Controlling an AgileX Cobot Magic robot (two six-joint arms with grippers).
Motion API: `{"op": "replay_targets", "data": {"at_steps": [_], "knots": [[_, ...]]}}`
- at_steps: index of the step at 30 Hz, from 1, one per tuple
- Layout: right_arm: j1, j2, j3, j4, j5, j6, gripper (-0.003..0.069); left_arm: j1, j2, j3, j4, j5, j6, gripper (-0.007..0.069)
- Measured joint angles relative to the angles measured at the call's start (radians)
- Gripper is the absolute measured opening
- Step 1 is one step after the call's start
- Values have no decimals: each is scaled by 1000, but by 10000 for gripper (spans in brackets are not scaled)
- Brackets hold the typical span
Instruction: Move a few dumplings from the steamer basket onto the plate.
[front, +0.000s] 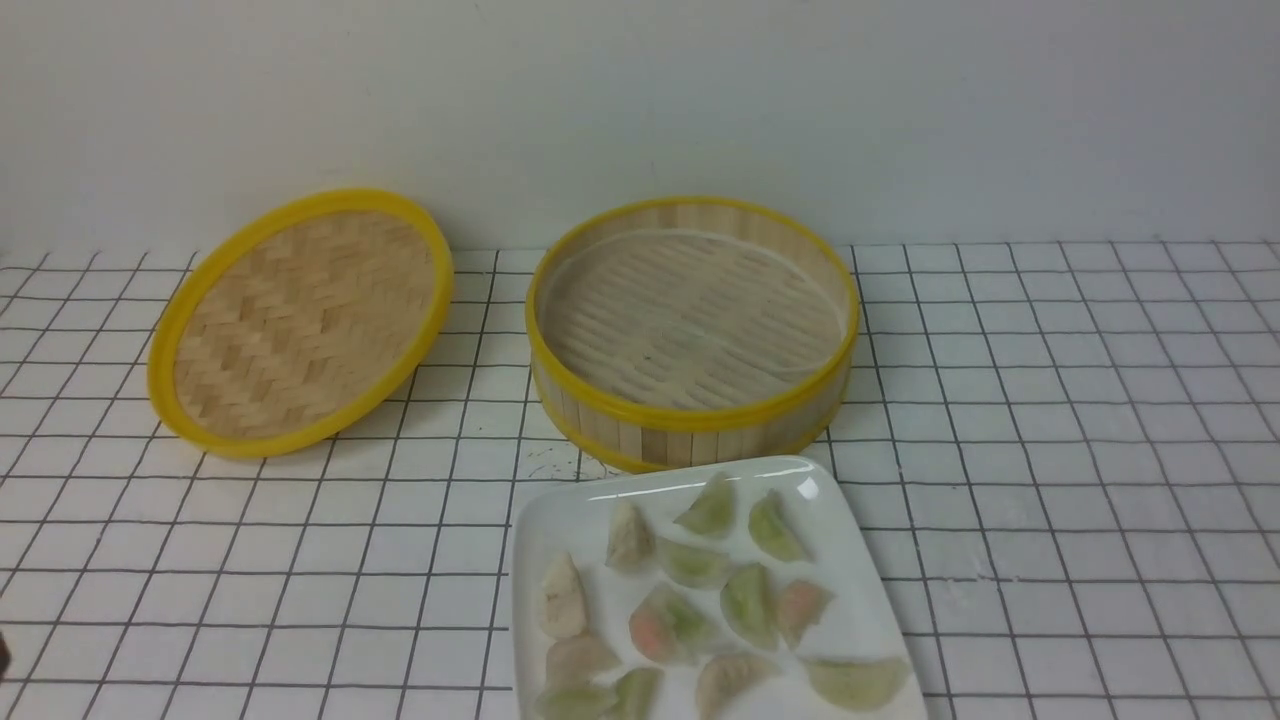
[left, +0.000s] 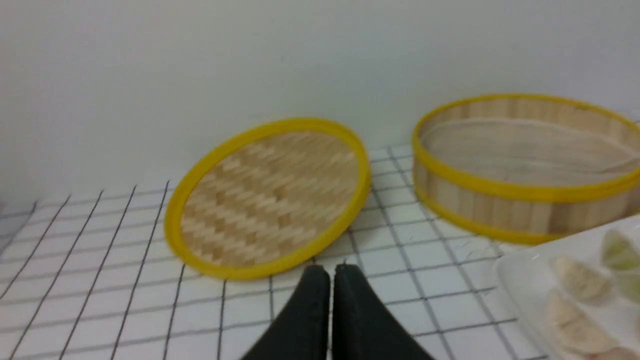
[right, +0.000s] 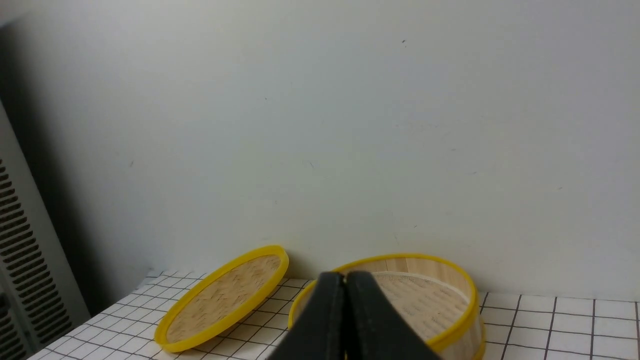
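Judging from the bare slatted floor of the steamer basket (front: 690, 320), the transfer is taken as not yet begun: the dumplings (front: 760, 560) are seen on the plate (front: 560, 520), just in front of the basket (among pink and beige ones). The left gripper (left: 330, 275) and right gripper (right: 345, 282) are pressed closed, with nothing held.
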Motion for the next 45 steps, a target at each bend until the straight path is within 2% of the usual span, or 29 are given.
{"op": "replay_targets", "data": {"at_steps": [1, 5, 34, 39, 41, 42, 43, 45], "knots": [[0, 0, 0, 0, 0, 0, -13, 23, -2, 77, 0, -36, 2, -6], [0, 0, 0, 0, 0, 0, -13, 28, -2, 178, 7, -57, 6, -6], [0, 0, 0, -4, 0, -2, -13, 28, -2, 183, 7, -28, 7, -6], [0, 0, 1, 46, -1, -100, -13, 28, -2, 183, 7, -28, 7, -6], [0, 0, 1, 170, -1, -269, -13, 28, -2, 183, 7, -28, 7, -6], [0, 0, 1, 180, -1, -282, -13, 28, -2, 183, 7, -28, 7, -6], [0, 0, 1, 249, -1, -374, -13, 28, -2, 183, 7, -28, 7, -6], [0, 0, 1, 299, -1, -439, -13, 28, -2, 183, 6, -28, 7, -6]]}}
